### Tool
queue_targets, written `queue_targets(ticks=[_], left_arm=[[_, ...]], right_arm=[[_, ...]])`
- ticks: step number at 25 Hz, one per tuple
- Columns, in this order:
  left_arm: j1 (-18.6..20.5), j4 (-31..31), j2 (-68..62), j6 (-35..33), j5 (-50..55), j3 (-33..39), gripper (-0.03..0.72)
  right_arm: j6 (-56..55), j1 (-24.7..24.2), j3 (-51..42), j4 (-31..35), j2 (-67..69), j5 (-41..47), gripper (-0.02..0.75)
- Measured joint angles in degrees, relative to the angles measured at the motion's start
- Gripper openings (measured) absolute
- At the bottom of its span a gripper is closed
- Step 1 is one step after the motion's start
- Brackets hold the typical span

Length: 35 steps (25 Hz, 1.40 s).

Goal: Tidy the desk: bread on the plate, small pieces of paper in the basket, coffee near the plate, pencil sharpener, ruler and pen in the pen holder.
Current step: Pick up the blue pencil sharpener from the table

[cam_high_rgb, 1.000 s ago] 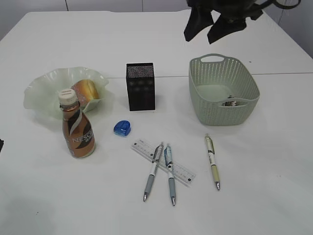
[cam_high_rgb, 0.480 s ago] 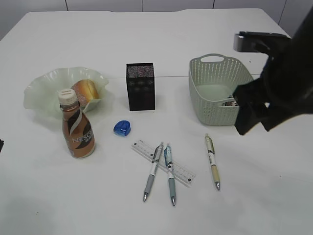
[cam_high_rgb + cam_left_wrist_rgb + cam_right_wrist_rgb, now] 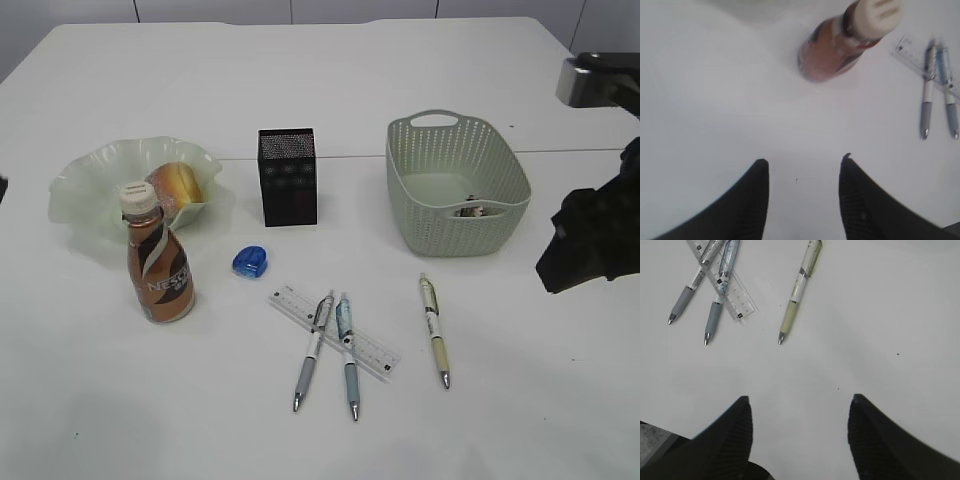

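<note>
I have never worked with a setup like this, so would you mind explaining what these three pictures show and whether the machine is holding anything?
This is a two-armed robot at a white table. The wide picture is from a camera facing the table; the other two are from cameras on each wrist, looking down past that arm's dark fingers.

On the table: a green plate with bread in it, a coffee bottle beside the plate, a black pen holder, a blue pencil sharpener, a clear ruler with two grey pens lying across it, a yellowish pen, and a green basket with paper scraps inside.

Both the left gripper and right gripper are open and hold nothing.
</note>
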<state>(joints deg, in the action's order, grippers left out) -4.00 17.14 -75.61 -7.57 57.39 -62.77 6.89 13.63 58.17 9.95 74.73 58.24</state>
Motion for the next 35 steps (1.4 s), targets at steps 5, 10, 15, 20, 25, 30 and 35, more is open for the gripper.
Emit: queue_targets(ticks=[5, 10, 15, 20, 25, 30, 35], left_arm=[[-6.3, -1.69, -3.13, 0.42, 1.31, -11.08, 0.332], [-11.92, -4.05, -12.15, 2.56, 4.62, -22.52, 0.332], [-16.94, -7.7, -23.08, 4.52, 7.0, -32.7, 0.332], [-19.45, -11.65, -31.73, 8.79, 7.26, -39.45, 0.332], [-19.81, -12.4, -37.59, 10.01, 7.26, -41.94, 0.332], [-21.48, -12.77, -42.43, 10.14, 6.49, -43.82, 0.332], [-22.6, -13.07, -46.55, 10.14, 5.45, -45.0, 0.332]], right_arm=[[-1.44, 0.0, -0.09, -0.08, -0.13, 0.69, 0.446], [-2.93, 0.0, -0.09, -0.13, -0.13, 1.79, 0.446], [-6.05, 0.0, -0.22, -1.63, -0.41, 5.55, 0.446], [-10.04, 0.0, -0.96, -7.3, -3.57, 6.11, 0.446], [-10.67, 0.0, -0.96, -8.63, -4.87, 6.63, 0.446], [-10.76, 0.0, -0.96, -9.14, -4.87, 6.63, 0.445], [-10.89, 0.0, -0.96, -9.34, -4.87, 6.63, 0.445]])
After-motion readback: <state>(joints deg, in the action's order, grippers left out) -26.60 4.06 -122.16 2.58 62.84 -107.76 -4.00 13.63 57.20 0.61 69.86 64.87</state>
